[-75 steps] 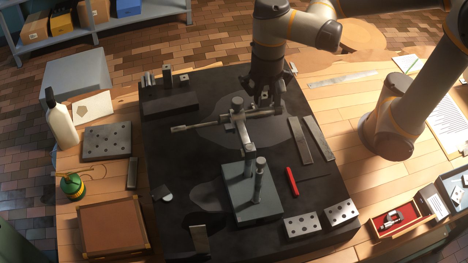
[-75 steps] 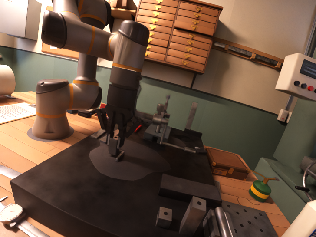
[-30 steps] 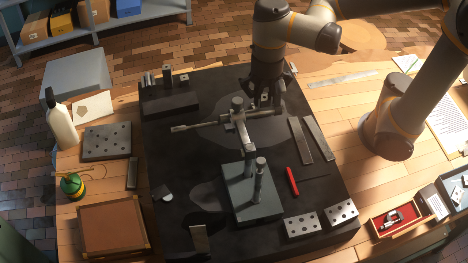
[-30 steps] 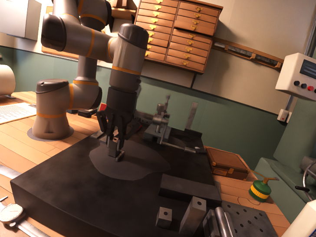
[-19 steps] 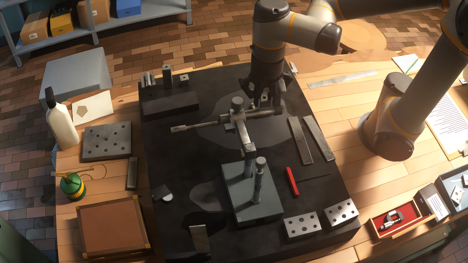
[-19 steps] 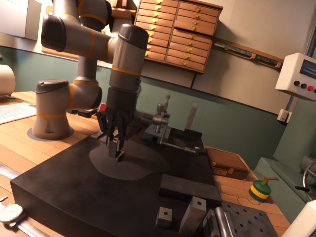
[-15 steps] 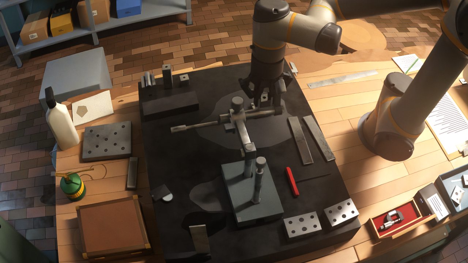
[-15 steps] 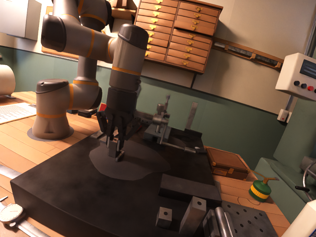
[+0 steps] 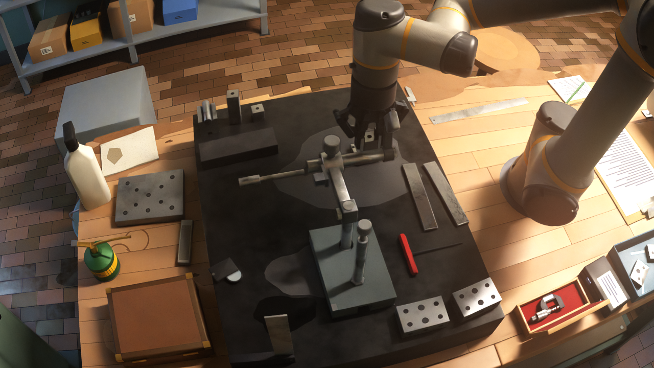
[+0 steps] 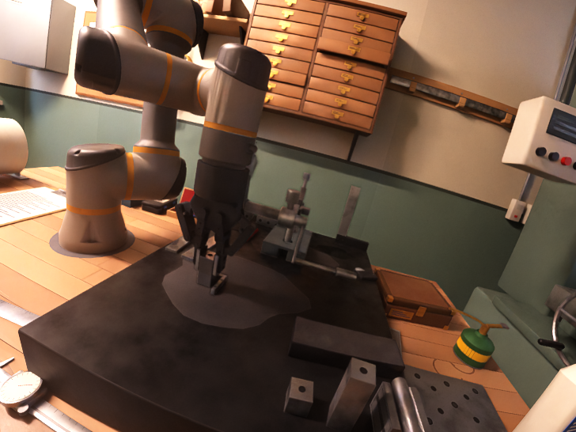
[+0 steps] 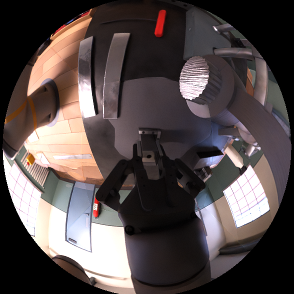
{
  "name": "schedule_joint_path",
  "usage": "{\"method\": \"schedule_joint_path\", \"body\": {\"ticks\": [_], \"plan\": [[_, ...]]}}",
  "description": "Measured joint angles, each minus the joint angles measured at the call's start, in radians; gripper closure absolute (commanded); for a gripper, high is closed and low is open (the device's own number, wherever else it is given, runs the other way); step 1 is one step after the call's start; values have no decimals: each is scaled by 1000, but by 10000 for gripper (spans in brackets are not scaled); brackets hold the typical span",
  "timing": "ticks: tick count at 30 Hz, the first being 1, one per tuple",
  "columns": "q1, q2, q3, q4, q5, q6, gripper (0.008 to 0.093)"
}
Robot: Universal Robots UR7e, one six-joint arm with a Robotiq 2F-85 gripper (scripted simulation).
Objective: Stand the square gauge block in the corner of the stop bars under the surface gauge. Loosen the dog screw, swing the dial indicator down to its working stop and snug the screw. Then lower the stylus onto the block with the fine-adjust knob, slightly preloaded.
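Note:
The square gauge block [image 11: 149, 157] [image 10: 204, 269] stands upright on the black surface plate inside the corner of the small stop bars [image 11: 149, 132] [image 10: 218, 282]. The block is grey steel with a hole in its face [image 9: 368, 135]. The surface gauge [image 9: 343, 192] rises from its grey base [image 9: 351, 270] toward the near side of the plate. Its indicator arm [image 9: 315, 165] lies roughly level, just in front of the block. A knurled knob [image 11: 195, 78] sits close to the right of the block in the wrist camera. My gripper [image 11: 149, 153] [image 10: 208, 262] [image 9: 368, 132] comes straight down over the block and grips it.
The indicator arm and its knob crowd the gripper on the gauge side. Two steel parallels [image 9: 433, 193] lie to the right and a red-handled key [image 9: 408, 254] nearer the front. A dark block [image 9: 238, 146] and small steel blocks [image 9: 234, 107] sit at the plate's far left.

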Motion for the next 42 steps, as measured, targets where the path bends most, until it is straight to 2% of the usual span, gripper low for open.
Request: {"method": "schedule_joint_path", "body": {"ticks": [8, 30, 42], "plan": [[0, 0, 0, -1, 0, 0, 534], [0, -2, -2, 4, 0, 0, 534], [0, -32, -36, 66, 0, 0, 534]]}}
